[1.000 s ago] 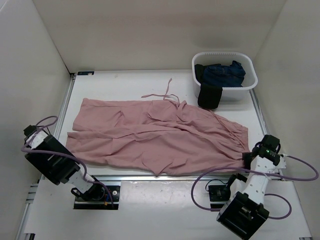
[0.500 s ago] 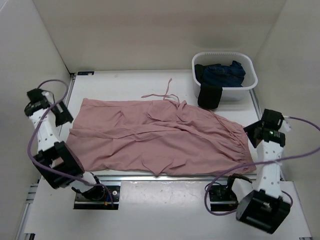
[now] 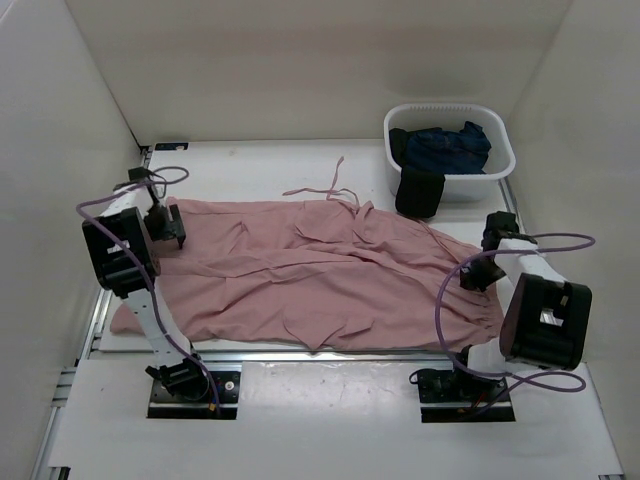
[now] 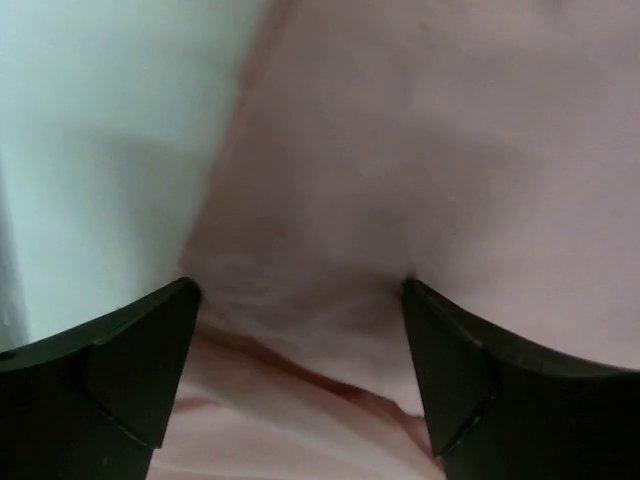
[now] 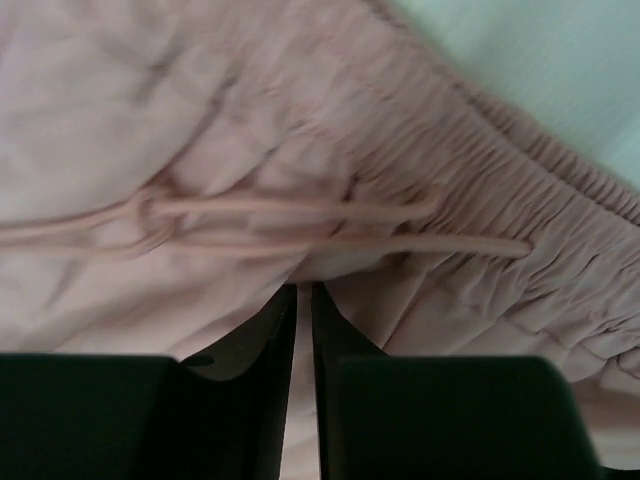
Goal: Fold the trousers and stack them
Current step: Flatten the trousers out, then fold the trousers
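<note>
The dusty-pink trousers [image 3: 320,270] lie spread flat and wrinkled across the table, waistband on the right, leg ends on the left. Their drawstring [image 3: 330,190] trails toward the back. My left gripper [image 3: 170,228] is down over the far leg end. In the left wrist view it [image 4: 300,290] stands open, its fingers wide apart, with pink cloth [image 4: 400,150] bunched between them. My right gripper [image 3: 478,270] is at the waist end. In the right wrist view it [image 5: 303,290] is shut and empty just above the trousers, just below the drawstring [image 5: 300,215] and gathered waistband [image 5: 520,170].
A white tub [image 3: 510,150] stands at the back right with a dark navy garment [image 3: 450,148] inside. A black cloth piece [image 3: 418,192] hangs over its front wall, close to the trousers' waist. Walls close in the left, back and right sides.
Both arms swung from the near edge out over the trousers. The left gripper opened over the leg end. The right gripper closed empty above the cloth by the waistband.
</note>
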